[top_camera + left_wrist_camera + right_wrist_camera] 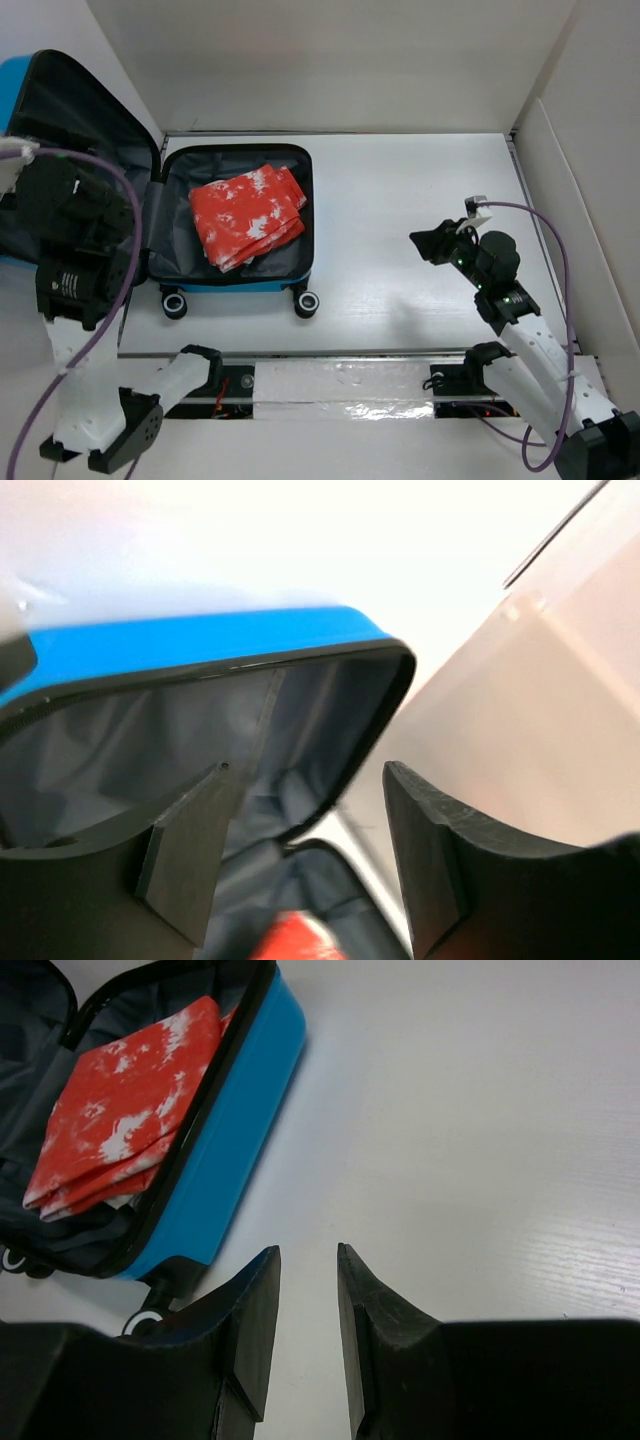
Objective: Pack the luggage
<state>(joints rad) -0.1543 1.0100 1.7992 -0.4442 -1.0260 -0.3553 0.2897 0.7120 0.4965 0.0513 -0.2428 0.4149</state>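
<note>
**Reader:** Nearest first: what are your two grippers doing?

**Arm:** My right gripper (pixel 307 1250) hangs above the bare white table (pixel 400 200), well apart from the case. Its jaws are a narrow gap apart and nothing is between them. My left gripper (pixel 307 770) is raised at the left. Its jaws are set wider and also empty, and the rim of the lid (pixel 200 650) lies just beyond the fingertips. From its wrist view I cannot tell whether a finger touches that rim.

**Reader:** And the luggage?

**Arm:** The luggage (pixel 235 286) is a blue hard-shell suitcase lying on the left half of the table. Its two black wheels (pixel 175 303) point toward my bases. The lower shell lies flat, showing its dark grey lining. A folded red-and-white cloth (pixel 247 215) rests inside it, slightly askew. The lid is swung out to the left and tilted up off the table. How steeply it is tilted I cannot judge.

**Reader:** How far along is the packing?

**Arm:** One garment is in the case, and I see no other loose items on the table. I judge that loading is finished or nearly so. What is left is to bring the lid over onto the lower shell and fasten it. My left gripper seems placed for that.
</note>
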